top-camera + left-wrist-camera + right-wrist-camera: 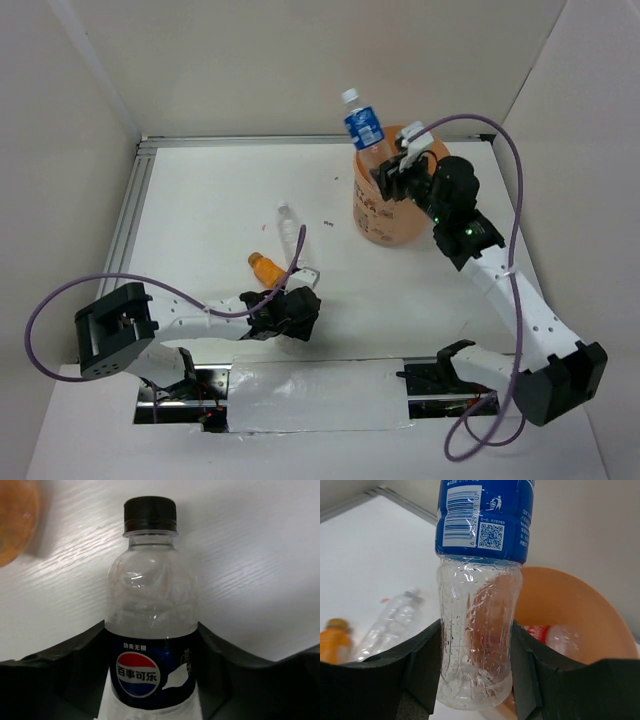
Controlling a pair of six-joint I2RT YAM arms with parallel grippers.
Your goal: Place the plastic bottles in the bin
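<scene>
My right gripper (476, 630) is shut on the lower body of a clear bottle with a blue label (482, 515). It holds that bottle (362, 125) upright at the far left rim of the orange-tan bin (385, 215). A red-labelled bottle (555, 635) lies inside the bin (570, 610). My left gripper (151, 630) is low over the table, its fingers closing in on both sides of a black-capped bottle with a dark Pepsi label (150, 595). In the top view this left gripper (297, 312) sits at the near middle. A short orange bottle (265, 266) and a clear bottle (291, 228) lie just beyond it.
The orange bottle (15, 520) lies close to the upper left of the black-capped bottle. A metal rail (135, 215) runs along the table's left edge, and white walls close the back and sides. The purple cable (515, 180) arcs over the right arm.
</scene>
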